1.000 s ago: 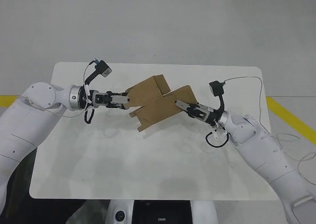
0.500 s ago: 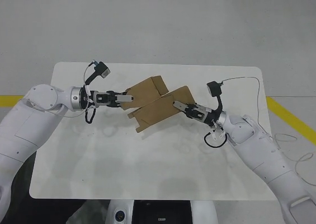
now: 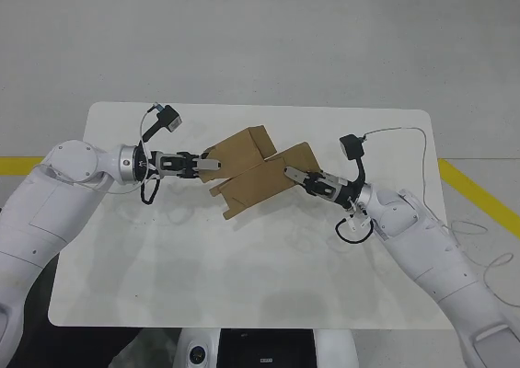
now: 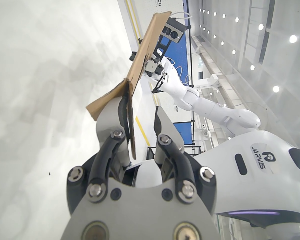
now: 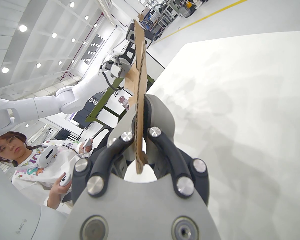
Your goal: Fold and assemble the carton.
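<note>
I note the flat brown corrugated-cardboard carton [image 3: 258, 170] hanging over the white bench [image 3: 241, 276], long axis spanning arm to arm: right gripper [image 3: 291, 171] jaws clamp one end, left gripper [image 3: 208, 165] jaws stand parted around the opposite end, so I judge left must close next.
</note>
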